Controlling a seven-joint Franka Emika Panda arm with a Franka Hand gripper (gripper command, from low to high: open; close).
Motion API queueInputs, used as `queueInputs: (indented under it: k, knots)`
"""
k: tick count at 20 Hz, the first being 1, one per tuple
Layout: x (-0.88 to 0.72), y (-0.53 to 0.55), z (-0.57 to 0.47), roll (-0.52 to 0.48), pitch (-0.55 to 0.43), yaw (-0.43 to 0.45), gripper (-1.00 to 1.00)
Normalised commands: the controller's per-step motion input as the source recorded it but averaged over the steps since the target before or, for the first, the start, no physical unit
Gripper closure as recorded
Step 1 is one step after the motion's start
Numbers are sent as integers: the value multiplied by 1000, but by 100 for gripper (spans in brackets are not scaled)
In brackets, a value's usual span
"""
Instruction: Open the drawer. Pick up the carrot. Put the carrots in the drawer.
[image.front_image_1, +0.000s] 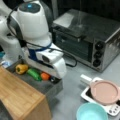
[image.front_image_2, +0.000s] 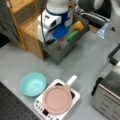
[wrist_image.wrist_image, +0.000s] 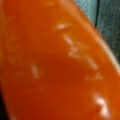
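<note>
Soft, blurry views under even light; wrist view unfocused

arm (image.front_image_1: 32, 22): white rounded casing | blue band at wrist | black cable (image.front_image_1: 62, 53) | blue light on top

carrot (wrist_image.wrist_image: 57, 62) filling wrist view, ends cut off, end effector (image.front_image_1: 51, 79) fingertips hidden

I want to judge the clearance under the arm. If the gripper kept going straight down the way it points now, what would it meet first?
Most likely the drawer floor or something lying on it: the carrot filling the wrist view is already held in the gripper, which points down into the open drawer. Beneath it lies the drawer floor.
</note>
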Motion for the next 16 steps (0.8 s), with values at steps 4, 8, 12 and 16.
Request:
queueInputs:
  k: [4,8,12,16]
  knots:
    - [-15,-18,-56,117,-40,125,100]
    - [-23,-30,-71,80,-45,112,100]
    - [-29,-24,-109,41,-98,15,100]
    - [-35,-8,-120,61,-136,-15,-100]
